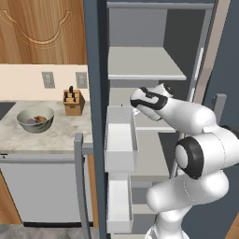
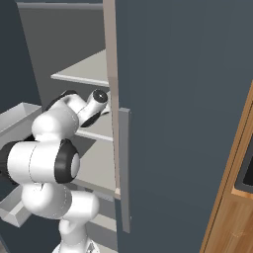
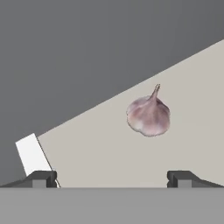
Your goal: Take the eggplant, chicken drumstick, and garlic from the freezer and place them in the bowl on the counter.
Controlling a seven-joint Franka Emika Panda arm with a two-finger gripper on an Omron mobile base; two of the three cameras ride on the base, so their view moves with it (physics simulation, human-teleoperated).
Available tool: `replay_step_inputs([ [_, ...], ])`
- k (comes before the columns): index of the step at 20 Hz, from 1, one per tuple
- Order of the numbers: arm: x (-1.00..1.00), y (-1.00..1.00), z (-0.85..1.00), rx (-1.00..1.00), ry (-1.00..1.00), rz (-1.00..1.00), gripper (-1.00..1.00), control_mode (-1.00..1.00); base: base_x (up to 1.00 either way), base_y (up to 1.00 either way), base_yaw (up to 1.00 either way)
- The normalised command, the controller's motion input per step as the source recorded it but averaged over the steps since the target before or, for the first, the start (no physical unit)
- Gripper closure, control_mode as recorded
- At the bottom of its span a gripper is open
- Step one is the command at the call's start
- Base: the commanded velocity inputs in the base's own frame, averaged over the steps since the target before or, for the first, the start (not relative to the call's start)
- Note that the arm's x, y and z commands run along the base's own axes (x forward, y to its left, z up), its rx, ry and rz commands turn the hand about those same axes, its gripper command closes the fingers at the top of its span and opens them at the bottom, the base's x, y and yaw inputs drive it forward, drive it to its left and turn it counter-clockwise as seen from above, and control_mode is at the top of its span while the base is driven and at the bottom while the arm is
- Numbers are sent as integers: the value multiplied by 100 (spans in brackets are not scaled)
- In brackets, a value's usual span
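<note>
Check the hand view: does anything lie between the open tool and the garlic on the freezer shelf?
Nothing visible does. The garlic sits alone on the pale shelf, and bare shelf lies between it and the open tool.

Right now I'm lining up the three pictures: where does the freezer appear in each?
Left base view: freezer stands open across centre and right.
Right base view: its dark front on the right, shelves at left.
Hand view: its grey inner wall above, garlic lying on one of the shelves below.
Shared landmark: the light grey shelves.
</note>
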Motion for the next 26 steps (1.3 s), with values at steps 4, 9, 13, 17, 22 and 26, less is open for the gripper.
replay_step_inputs([
  [4,19,17,0,0,0,1,-100,-100,0,0,0],
  [9,13,15,3,0,0,0,-100,-100,0,0,0],
  [13,1,4,0,0,1,1,-100,-100,0,0,0],
  [17,2,0,-8,0,0,3,-100,-100,0,0,0],
  [22,14,0,-13,0,0,1,-100,-100,0,0,0],
  [26,24,0,-9,0,1,0,-100,-100,0,0,0],
])
